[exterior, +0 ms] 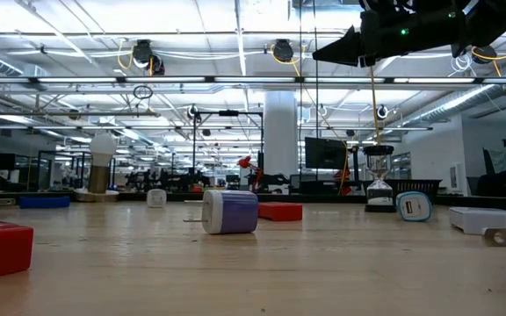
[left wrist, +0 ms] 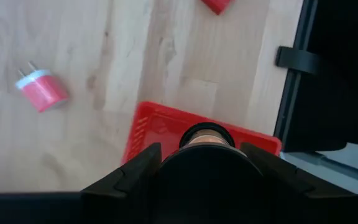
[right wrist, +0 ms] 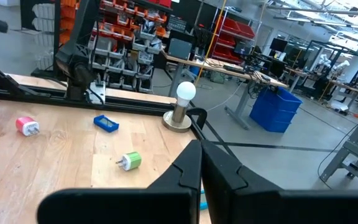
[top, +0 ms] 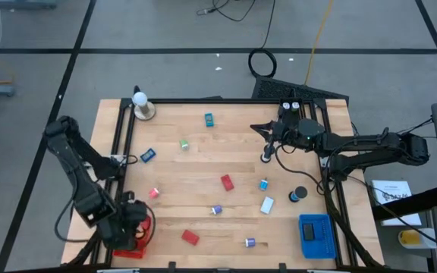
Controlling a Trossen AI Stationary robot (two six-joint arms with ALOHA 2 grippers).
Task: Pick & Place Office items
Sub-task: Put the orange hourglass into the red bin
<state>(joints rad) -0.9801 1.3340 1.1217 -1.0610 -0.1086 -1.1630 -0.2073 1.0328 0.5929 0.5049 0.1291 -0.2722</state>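
On light wood table (top: 241, 163): scattered office items (top: 227, 182), open workshop behind.

No text, label, brand, number or sign can be read in any of the four views. A white sheet (top: 391, 191) lying beside the table's right edge in the high view carries dark print, but it is far too small to make out. The blue basket (top: 315, 235) and the small office items (top: 227, 182) scattered on the wooden table (top: 196, 163) show no legible markings. In the low view, the pieces standing on the tabletop, such as the white and purple one (exterior: 230, 211), bear no lettering that can be told. Screens and shelves in the room behind show nothing readable either.
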